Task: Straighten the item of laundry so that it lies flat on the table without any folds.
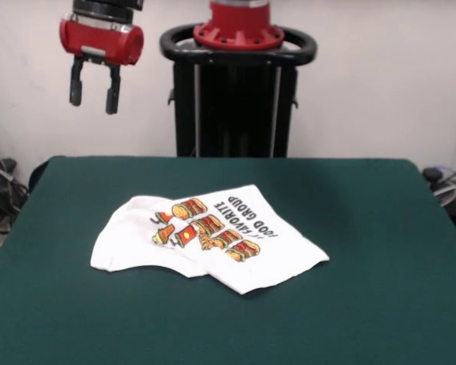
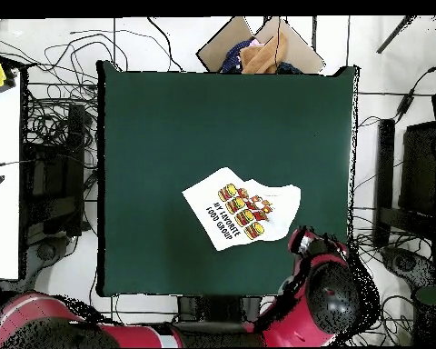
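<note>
The white T-shirt [image 1: 213,239] [image 2: 242,209] carries black block lettering beside its rows of food cartoons. In the front view the words appear upside down and read "FAVORITE FOOD GROUP", with a shorter word ahead of them too small to make out. No other writing is readable.
</note>
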Tool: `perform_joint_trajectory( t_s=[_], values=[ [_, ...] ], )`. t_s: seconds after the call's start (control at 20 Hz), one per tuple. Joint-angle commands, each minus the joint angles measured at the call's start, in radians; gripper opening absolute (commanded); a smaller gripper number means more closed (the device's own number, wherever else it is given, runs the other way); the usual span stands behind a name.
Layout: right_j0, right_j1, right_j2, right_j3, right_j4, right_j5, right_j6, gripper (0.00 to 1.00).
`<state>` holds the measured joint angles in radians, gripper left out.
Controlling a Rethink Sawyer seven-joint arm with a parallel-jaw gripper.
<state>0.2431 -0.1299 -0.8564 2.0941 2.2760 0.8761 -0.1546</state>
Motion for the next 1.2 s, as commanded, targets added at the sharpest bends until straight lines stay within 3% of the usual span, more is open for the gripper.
perform_joint_trajectory(
  t_s=[0.05, 0.45, 0.6, 0.9, 1.2],
  values=[
    [0.01, 0.119, 0.258, -0.22, 0.07, -0.058, 0.065, 1.0],
    [0.047, 0.231, 0.27, -0.302, 0.168, -0.089, 0.081, 1.0],
    [0.047, 0.237, 0.283, -0.308, 0.145, -0.092, 0.124, 1.0],
    [0.049, 0.18, 0.325, -0.257, 0.004, -0.085, 0.232, 1.0],
    [0.111, 0.225, 0.314, -0.254, 0.09, -0.163, 0.265, 1.0]
  ],
)
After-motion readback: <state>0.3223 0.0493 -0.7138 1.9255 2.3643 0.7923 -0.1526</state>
